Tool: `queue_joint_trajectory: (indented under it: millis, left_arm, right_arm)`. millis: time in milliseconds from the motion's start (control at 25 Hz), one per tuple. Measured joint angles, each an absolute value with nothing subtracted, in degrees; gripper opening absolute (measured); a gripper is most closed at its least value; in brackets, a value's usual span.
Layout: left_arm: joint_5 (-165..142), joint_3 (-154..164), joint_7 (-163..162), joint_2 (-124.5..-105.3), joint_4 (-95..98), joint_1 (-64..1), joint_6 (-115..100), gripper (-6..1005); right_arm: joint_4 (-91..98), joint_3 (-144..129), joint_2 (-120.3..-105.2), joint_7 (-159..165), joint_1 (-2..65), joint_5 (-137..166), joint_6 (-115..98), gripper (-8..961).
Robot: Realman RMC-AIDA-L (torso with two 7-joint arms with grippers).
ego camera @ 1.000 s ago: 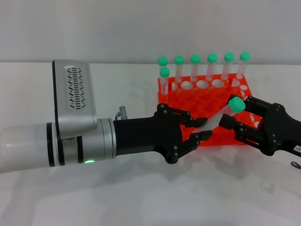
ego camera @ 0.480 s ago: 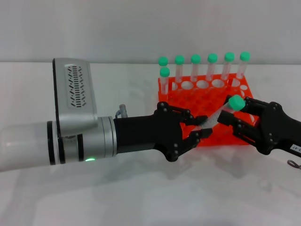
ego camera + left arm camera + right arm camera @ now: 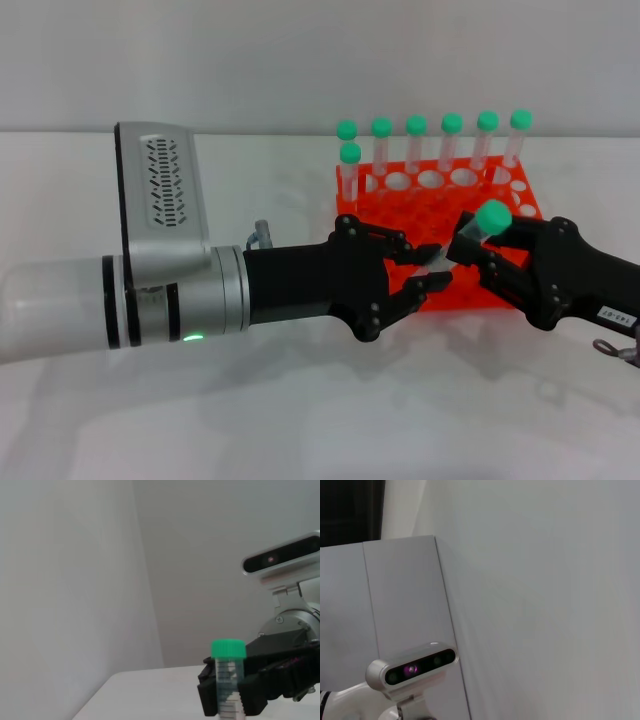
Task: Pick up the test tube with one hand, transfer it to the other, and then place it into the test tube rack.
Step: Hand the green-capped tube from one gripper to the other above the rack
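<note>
The test tube (image 3: 470, 238), clear with a green cap, hangs tilted in the air in front of the orange-red rack (image 3: 432, 214). My left gripper (image 3: 432, 267), black claws on the silver-white arm, is shut on the tube's lower pointed end. My right gripper (image 3: 478, 246), black with a white label, reaches in from the right. It is closing, with fingers on either side of the tube just below the cap. The left wrist view shows the tube (image 3: 228, 676) upright between the right gripper's black fingers (image 3: 254, 696).
Several green-capped tubes (image 3: 416, 140) stand in the rack's back rows. A small metal hook-like piece (image 3: 260, 238) lies on the white table behind the left arm. The right wrist view shows only a wall and the left wrist camera (image 3: 412, 670).
My right gripper has moved left, so its fingers now flank the tube below the cap. The tube's cap has shifted slightly left. The left gripper has stayed in place.
</note>
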State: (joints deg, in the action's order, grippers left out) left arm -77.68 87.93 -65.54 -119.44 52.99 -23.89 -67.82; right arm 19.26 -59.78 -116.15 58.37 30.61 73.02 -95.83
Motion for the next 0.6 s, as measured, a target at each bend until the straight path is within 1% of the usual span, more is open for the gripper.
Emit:
queue_joint_trajectory:
  millis: [80,160,600]
  left_arm:
    - [-77.7,88.0,-65.5,-119.44,52.8,-23.9,-67.7,194]
    - [-77.7,88.0,-65.5,-119.44,52.6,-24.0,-67.6,194]
    - [-77.7,87.8,-65.9,-119.44,52.3,-24.0,-67.5,193]
  right_arm:
    - [19.2,-59.9,-116.16,58.3,30.6,73.0,-95.8,264]
    - [19.2,-60.0,-116.17,58.2,30.6,72.9,-95.8,240]
    - [19.2,-60.1,-116.19,58.2,30.2,71.9,-96.1,221]
